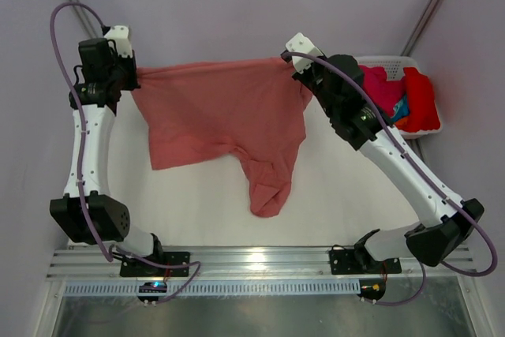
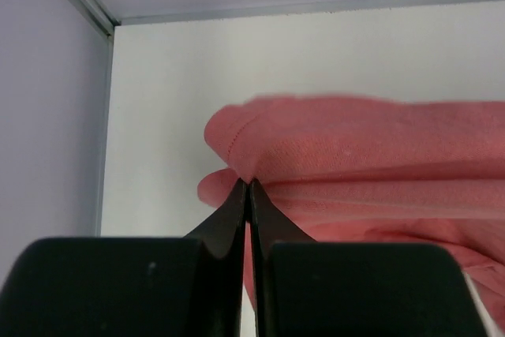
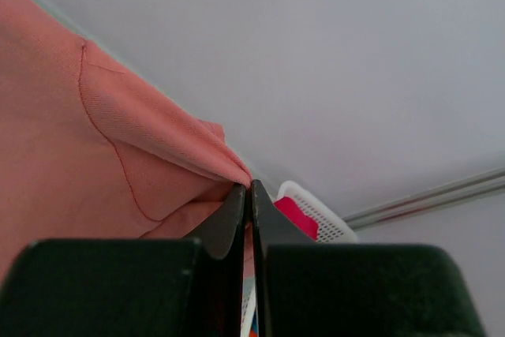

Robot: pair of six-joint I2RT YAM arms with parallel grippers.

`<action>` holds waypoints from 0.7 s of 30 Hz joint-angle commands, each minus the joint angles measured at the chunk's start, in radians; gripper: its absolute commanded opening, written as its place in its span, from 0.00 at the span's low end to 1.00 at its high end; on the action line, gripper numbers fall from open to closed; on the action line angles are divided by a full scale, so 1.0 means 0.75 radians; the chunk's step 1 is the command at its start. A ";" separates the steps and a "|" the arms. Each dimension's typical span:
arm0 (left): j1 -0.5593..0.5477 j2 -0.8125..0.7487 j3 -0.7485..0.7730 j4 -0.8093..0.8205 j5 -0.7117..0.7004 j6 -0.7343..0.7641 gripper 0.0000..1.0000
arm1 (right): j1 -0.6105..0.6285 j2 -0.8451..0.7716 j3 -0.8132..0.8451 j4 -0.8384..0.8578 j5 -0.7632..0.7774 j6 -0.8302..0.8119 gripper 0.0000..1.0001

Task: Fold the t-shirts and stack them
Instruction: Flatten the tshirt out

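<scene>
salmon t-shirt (image 1: 221, 108) stretched between both arms over desk (image 1: 339, 187), lower part drooping. left gripper (image 2: 248, 183) pinched on one edge, right gripper (image 3: 251, 183) clamped on opposite edge. magenta t-shirt (image 1: 377, 88) and red t-shirt (image 1: 422, 100) in white basket (image 1: 392, 60), far right.

Flat white tabletop (image 1: 197, 211) below both grippers. White plastic mesh basket (image 1: 390, 59) stands on it just right of right gripper (image 1: 286, 57), holding heaped red, magenta and blue shirts (image 1: 418, 100). Salmon-pink cotton t-shirt (image 1: 221, 108) spans from right gripper to left gripper (image 1: 136, 76); contact of lower folds with tabletop unclear.
</scene>
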 commanded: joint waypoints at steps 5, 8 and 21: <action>0.017 0.102 0.303 0.036 -0.279 0.019 0.00 | -0.024 0.098 0.279 0.209 0.231 -0.146 0.03; 0.017 0.104 0.338 0.057 -0.315 0.015 0.00 | -0.028 0.161 0.408 0.185 0.233 -0.135 0.03; 0.017 -0.192 0.146 -0.008 -0.212 0.029 0.00 | -0.030 -0.018 0.311 -0.058 0.131 -0.021 0.03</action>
